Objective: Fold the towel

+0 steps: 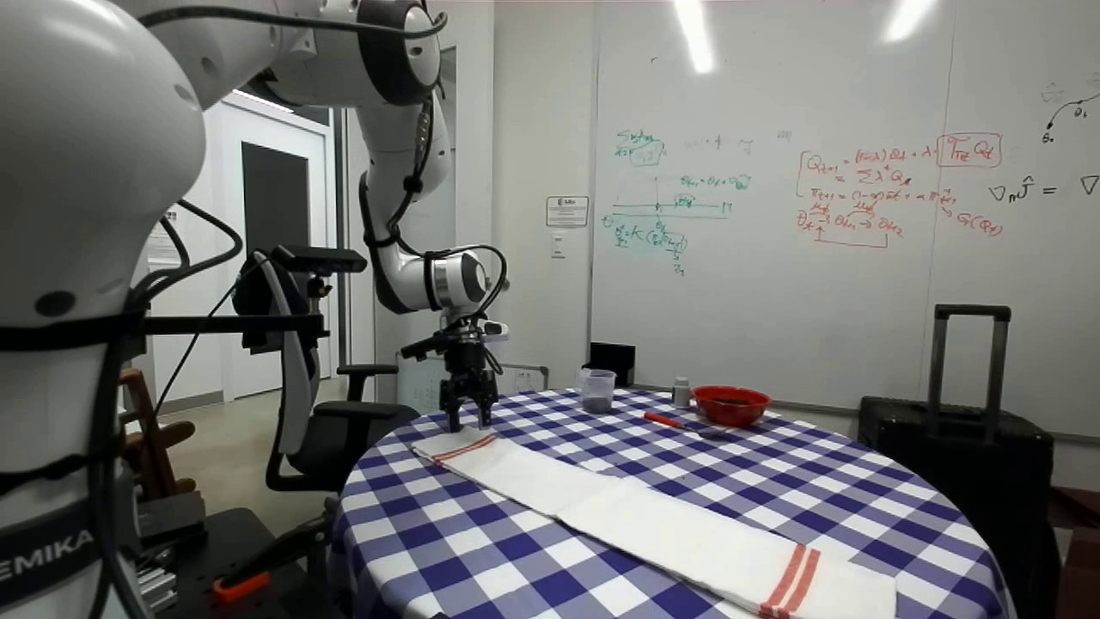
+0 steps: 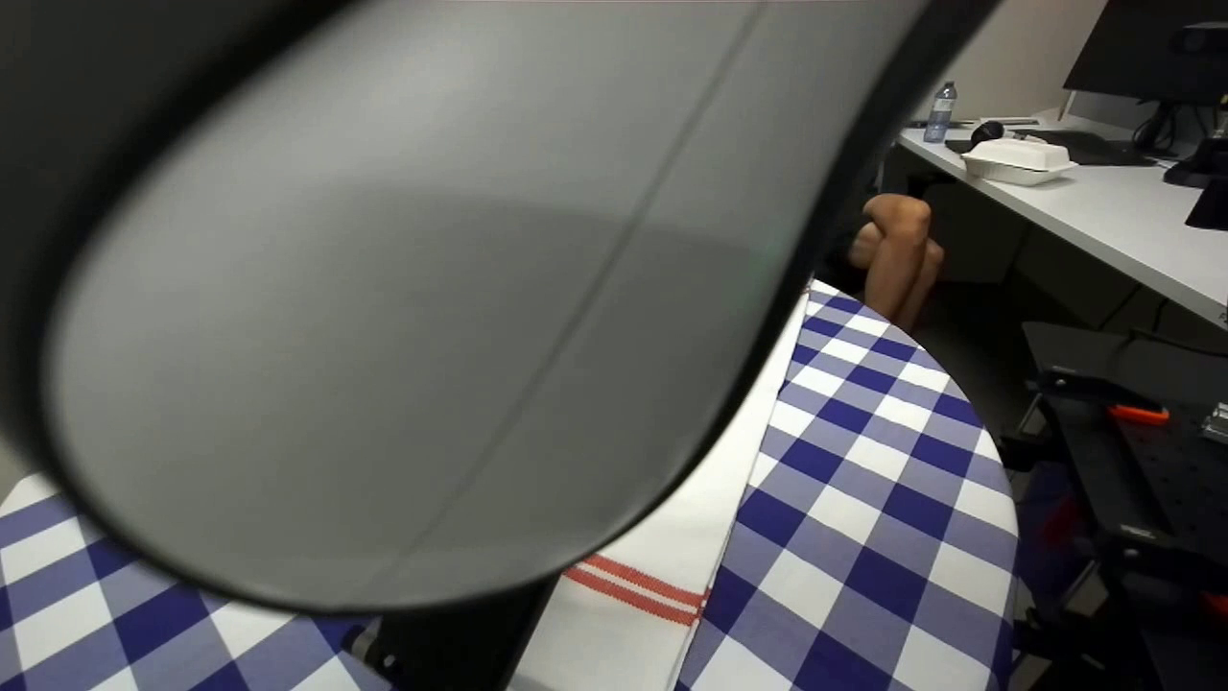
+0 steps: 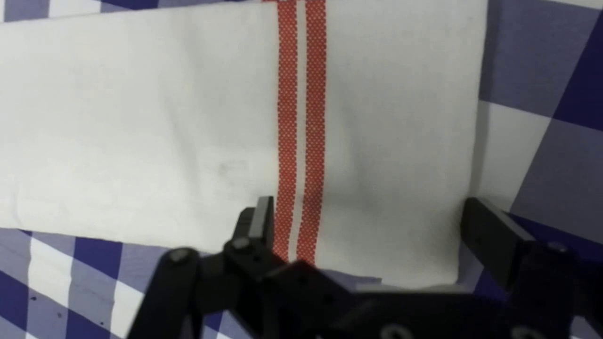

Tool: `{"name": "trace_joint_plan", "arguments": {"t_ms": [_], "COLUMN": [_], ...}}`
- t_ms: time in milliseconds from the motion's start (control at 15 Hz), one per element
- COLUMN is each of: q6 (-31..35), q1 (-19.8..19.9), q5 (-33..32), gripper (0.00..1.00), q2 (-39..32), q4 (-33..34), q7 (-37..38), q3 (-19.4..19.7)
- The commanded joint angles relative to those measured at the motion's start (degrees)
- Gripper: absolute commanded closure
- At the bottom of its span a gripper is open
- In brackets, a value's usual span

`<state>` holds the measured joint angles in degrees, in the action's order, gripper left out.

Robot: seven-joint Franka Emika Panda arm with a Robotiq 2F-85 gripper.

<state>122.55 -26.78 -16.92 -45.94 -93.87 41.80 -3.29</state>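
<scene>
A white towel point(image 1: 619, 509), striped in paired red bands near both ends, lies in a long, narrow strip across a rounded, blue-and-white checked tablecloth point(image 1: 464, 546). A black gripper point(image 1: 469, 425) points down at one end, its fingers point(image 3: 261, 221) set wide apart in the wrist view, one beside the dotted weave of the stripes, the other at the towel's edge; whether the tips touch the fabric cannot be told.

Beyond the towel, a clear cup point(image 1: 597, 391) has something dark in its base, and a red bowl point(image 1: 730, 408) holds dark contents too shadowed to identify. A small grey jar point(image 1: 681, 393) stands between them, and a red-handled utensil point(image 1: 663, 419) lies near the bowl. A black suitcase point(image 1: 954, 464), handle raised, and a chair point(image 1: 361, 434) stand near the tablecloth's edge, with a whiteboard point(image 1: 730, 335) of red, green and black formulas behind.

In an exterior view, a large, blurred grey shape point(image 2: 432, 336) rimmed in black blocks much of the tablecloth and part of the towel. To its right are a person's bare legs point(image 2: 896, 254), and a closed white takeout box point(image 2: 1019, 161) and a bottle point(image 2: 940, 113) on a desk point(image 2: 1132, 216).
</scene>
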Motion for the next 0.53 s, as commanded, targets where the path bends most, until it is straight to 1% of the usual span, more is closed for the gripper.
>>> {"name": "trace_joint_plan", "arguments": {"t_ms": [0,67,133,200,267,333,400,467], "q6": [-2.96,-3.24,-3.69,-4.18,-4.77,-5.24,-5.74,-6.12], "q1": [-1.28,-1.31,-1.32,-1.28,-1.24,-1.24,-1.29,-1.34], "q5": [1.63,1.76,1.82,1.96,2.00,2.02,2.01,1.97], "gripper": [0.02,0.04,0.04,0.19,0.29,0.31,0.38,0.48], "q2": [-3.34,-3.85,-4.43,-5.06,-5.65,-6.15,-6.69,-7.05], "q4": [6.02,6.79,7.66,8.54,9.33,10.10,10.86,11.41], "q7": [1.09,1.22,1.29,1.35,1.40,1.38,1.46,1.52], "q3": [0.77,0.81,0.91,0.96,1.07,1.15,1.27,1.36]}}
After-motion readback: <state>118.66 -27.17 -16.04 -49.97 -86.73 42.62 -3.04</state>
